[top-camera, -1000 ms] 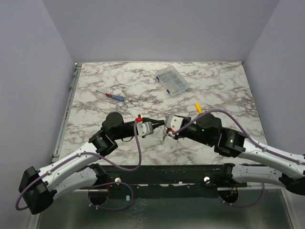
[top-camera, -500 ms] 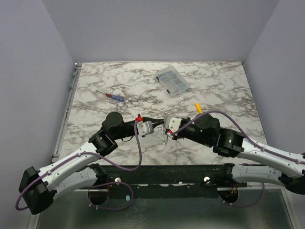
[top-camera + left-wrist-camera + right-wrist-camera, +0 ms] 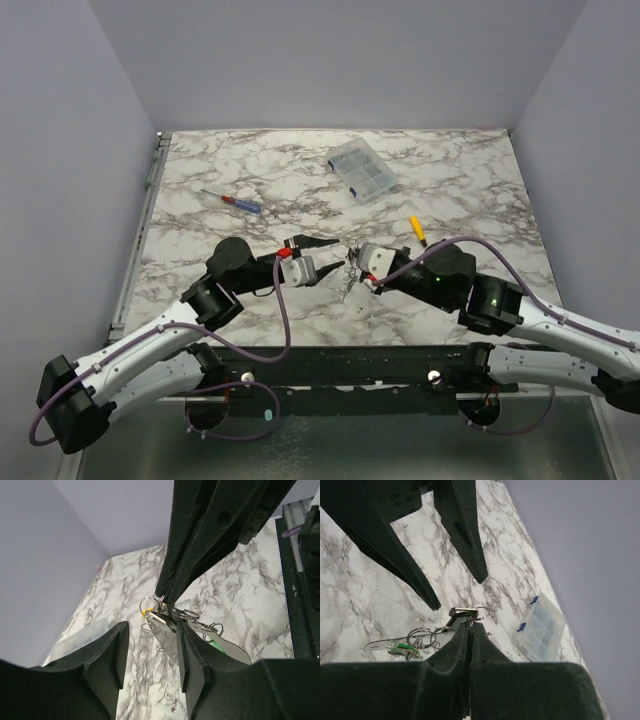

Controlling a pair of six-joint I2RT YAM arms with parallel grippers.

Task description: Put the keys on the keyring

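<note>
Three lilac walls (image 3: 330, 60) around marbled tabletop (image 3: 470, 185)

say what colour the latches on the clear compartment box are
Blue latches on the clear box; clearest in the right wrist view.

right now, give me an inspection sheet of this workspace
surface: marble table, no spills seen
job's things: keys with split rings, dangling from right gripper
clutter: red-and-blue screwdriver, yellow-handled screwdriver, clear compartment box
grippers: right gripper shut on keys; left gripper open, holding nothing, beside them
cables: purple cables along both arms, no snag seen
surroundings: lilac walls, metal rail at left table edge
</note>
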